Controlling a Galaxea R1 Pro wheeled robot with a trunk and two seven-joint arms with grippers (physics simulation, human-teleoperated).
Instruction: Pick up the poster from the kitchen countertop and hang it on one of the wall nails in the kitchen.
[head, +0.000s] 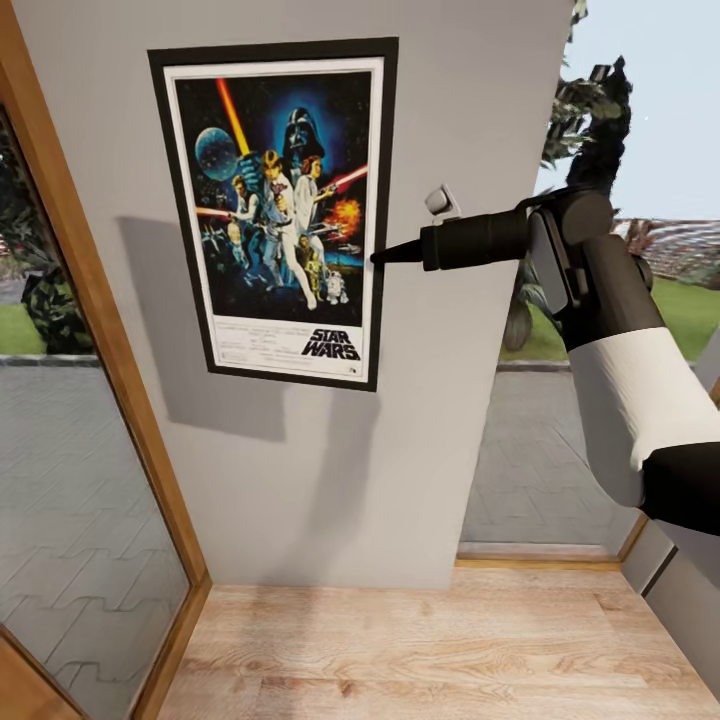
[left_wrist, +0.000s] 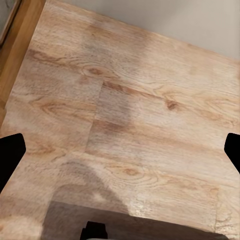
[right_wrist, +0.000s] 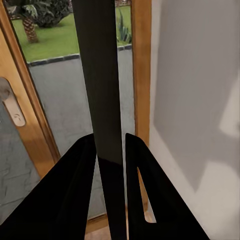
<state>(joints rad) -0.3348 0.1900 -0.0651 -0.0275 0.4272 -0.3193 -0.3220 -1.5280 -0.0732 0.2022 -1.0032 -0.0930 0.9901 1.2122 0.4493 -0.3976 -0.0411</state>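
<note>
Wooden floor (left_wrist: 135, 130) lies under the left gripper (left_wrist: 120, 150), jaws apart. In front of the grey wall (head: 300, 470), the poster (head: 283, 205) has its right edge clamped between the right gripper's (head: 385, 256) jaws; apparently it is clear of the wall.

Black-framed poster (head: 280, 210) upright in front of wall

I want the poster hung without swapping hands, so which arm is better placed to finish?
Right. The right gripper is pinched on the black-framed Star Wars poster edge in front of the grey wall. The left gripper's fingers point at pale wood floor, holding nothing.
</note>
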